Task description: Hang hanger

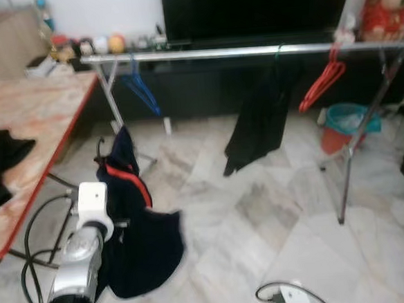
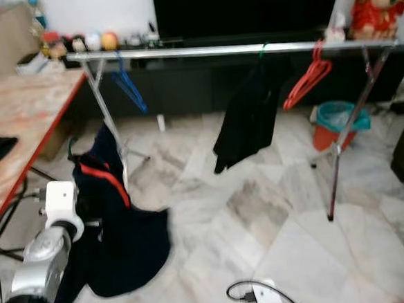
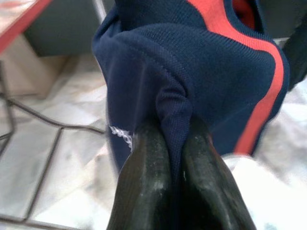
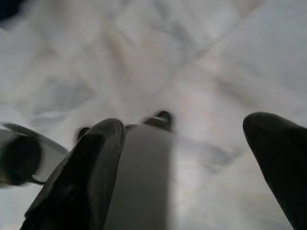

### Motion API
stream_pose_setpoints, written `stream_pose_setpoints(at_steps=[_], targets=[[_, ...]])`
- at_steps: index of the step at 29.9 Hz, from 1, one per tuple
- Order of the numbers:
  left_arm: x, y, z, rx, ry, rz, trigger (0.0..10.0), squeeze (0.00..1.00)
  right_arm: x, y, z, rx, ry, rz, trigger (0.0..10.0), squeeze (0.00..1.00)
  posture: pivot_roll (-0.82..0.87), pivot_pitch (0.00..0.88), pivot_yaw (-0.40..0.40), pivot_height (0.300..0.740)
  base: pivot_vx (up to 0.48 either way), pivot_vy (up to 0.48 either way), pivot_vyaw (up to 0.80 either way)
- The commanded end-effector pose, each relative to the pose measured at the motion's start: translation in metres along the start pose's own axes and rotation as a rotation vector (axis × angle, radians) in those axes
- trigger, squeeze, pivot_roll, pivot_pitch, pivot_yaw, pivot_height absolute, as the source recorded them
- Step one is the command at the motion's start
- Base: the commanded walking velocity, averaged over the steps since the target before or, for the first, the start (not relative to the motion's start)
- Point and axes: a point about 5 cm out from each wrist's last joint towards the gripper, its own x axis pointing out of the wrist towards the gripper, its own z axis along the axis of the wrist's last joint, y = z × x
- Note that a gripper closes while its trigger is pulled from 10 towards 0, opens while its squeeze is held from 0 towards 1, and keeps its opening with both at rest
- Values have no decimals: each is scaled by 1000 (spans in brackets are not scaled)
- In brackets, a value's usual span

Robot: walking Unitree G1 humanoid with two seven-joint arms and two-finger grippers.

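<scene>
1. The left gripper (image 3: pixel 180 158) has its two black fingers pinched tight on a fold of the navy garment (image 1: pixel 141 225), a knit fabric with an orange-red stripe.
2. The garment hangs long-axis down from the gripper, near the table's red edge (image 1: pixel 50 158), its hem clear of the marble floor (image 1: pixel 275 209). A dark hanger hook (image 1: pixel 102 146) pokes up at its top.
3. The steel rail (image 1: pixel 250 51) runs level across, carrying a blue hanger (image 1: pixel 141 88), a black garment (image 1: pixel 259 120) and an orange hanger (image 1: pixel 322 84).
4. The right gripper (image 4: pixel 187 163) hangs spread wide over the floor, holding nothing.
</scene>
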Motion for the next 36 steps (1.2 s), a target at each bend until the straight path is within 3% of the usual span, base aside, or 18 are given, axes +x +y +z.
stream_pose_setpoints(at_steps=[1, 5, 10, 17, 21, 36], targets=[[2, 8, 14, 20, -61, 19, 10000, 0, 1, 2, 8, 29, -25, -6, 10000, 0, 48, 0, 23, 740, 480, 0, 0], [4, 1, 13, 15, -58, -6, 10000, 0, 1, 0, 5, 27, -7, -7, 10000, 0, 39, 0, 28, 740, 480, 0, -400], [4, 0, 14, 14, -58, -12, 10000, 0, 1, 1, 6, 23, -6, -4, 10000, 0, 44, 0, 27, 740, 480, 0, -800], [4, 0, 12, 18, -48, -38, 10000, 0, 1, 1, 8, 11, -6, 2, 10000, 0, 53, 0, 25, 740, 480, 0, 0], [3, -2, 11, 18, -44, -50, 10000, 0, 2, 1, 8, 13, -8, 6, 10000, 0, 53, 0, 26, 740, 480, 0, -800], [3, -16, 8, 18, -23, -131, 10000, 0, 2, 1, 9, 9, -11, 12, 10000, 0, 53, 0, 28, 740, 480, 0, 0]])
